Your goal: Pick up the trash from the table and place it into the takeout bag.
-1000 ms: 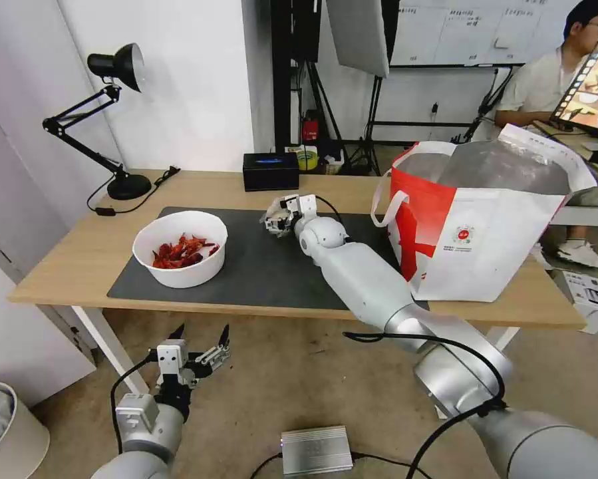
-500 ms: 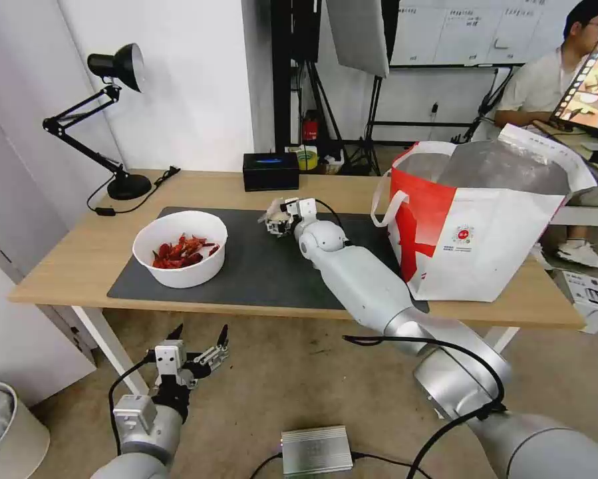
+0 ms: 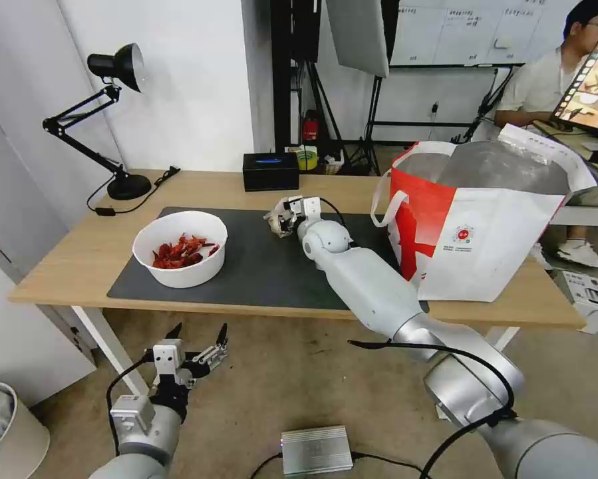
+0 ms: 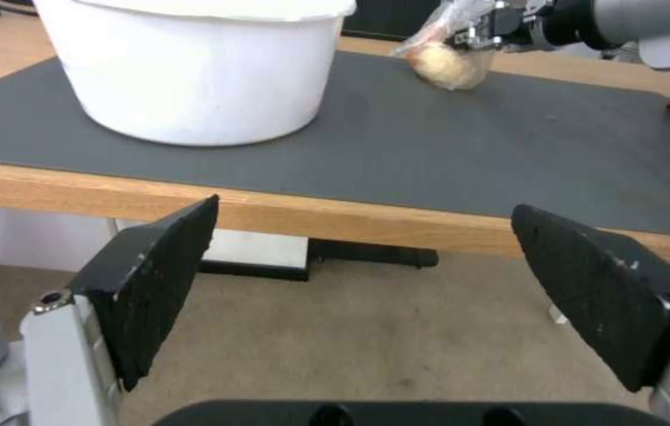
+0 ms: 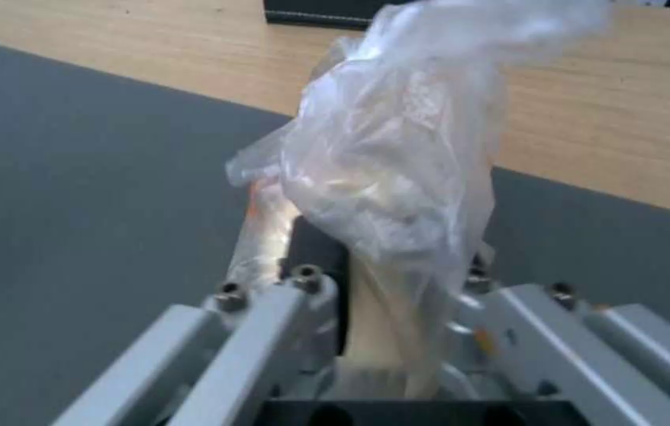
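We see the right gripper (image 3: 284,219) stretched out over the far middle of the dark grey mat (image 3: 259,269), its fingers closed on the small clear bag (image 5: 398,160). In the right wrist view the crinkled plastic bunches up out of the gripper, pinched between the fingers. From the left wrist view the bag's whitish lump (image 4: 447,64) hangs low by the mat; from this angle we cannot quite tell whether it touches the surface or hangs just clear of it.

The white round bowl of red shells (image 3: 180,247) sits on the mat's left part, well apart from the held bag. The takeout bag (image 3: 491,219) stands upright on the right end of the light-wood table (image 3: 79,256), its mouth open and the silver foil lining showing, with a white strap handle on the side nearest the right arm.

The left gripper (image 3: 199,344) waits below the table's front edge, over the floor, its two black pads (image 4: 163,278) spread wide with nothing between them.
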